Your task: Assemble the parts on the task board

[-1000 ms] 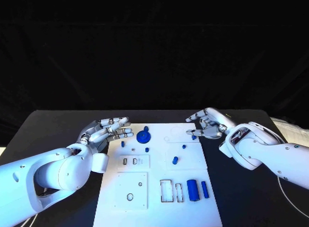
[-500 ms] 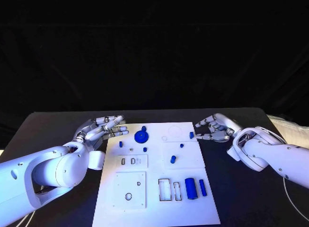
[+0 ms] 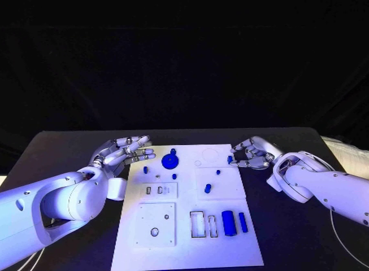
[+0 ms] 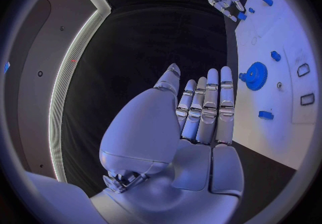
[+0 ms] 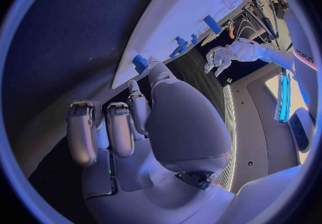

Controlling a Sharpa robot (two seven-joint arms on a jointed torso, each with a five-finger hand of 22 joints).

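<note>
The white task board (image 3: 184, 248) lies in the middle of the table. On its far part are a blue gear (image 3: 169, 162) and several small blue parts, such as one (image 3: 207, 188) near the middle. My right hand (image 3: 251, 152) is curled at the board's far right edge. Its thumb and a fingertip are near a small blue part (image 3: 230, 160) (image 5: 139, 64) that sits at that edge. My left hand (image 3: 121, 152) hovers at the far left corner with its fingers (image 4: 204, 109) straight and apart, holding nothing. The gear (image 4: 255, 75) is just to the right of them.
A blue cylinder (image 3: 228, 222) and a thin blue bar (image 3: 243, 222) lie near the board's right front, beside two rectangular slots (image 3: 198, 224). A square plate with a hole (image 3: 156, 231) is at the left front. Black table surrounds the board.
The camera has shifted a little. My right hand has edged slightly along the board's right edge, and the small blue part has kept its place on the board. The left hand has hardly moved.
</note>
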